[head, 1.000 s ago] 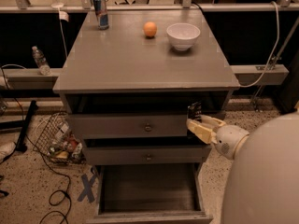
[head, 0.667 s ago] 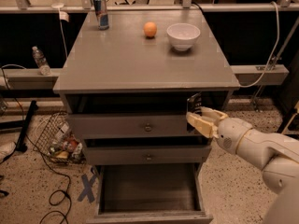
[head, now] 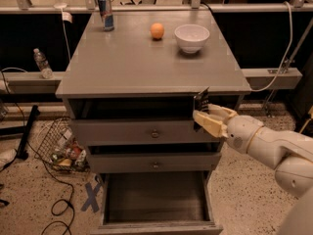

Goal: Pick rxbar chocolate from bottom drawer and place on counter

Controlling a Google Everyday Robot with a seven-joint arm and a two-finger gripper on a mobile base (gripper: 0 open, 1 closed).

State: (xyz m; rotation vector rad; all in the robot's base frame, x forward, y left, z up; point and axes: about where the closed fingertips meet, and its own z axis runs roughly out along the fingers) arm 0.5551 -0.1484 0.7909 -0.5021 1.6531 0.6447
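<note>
- Since the earlier frame, the gripper (head: 204,117) had risen slightly in front of the top drawer, carrying the rxbar chocolate (head: 202,98) up to the tabletop (head: 127,62) edge.
- Jaws gripped the upright bar's lower part, well above the open bottom drawer (head: 156,202).
- Likely hazard: the bar's top lay close against the tabletop's front edge, so a straight lift could snag it and twist it loose.
- The bowl (head: 191,36) sat toward the tabletop's far edge.
</note>
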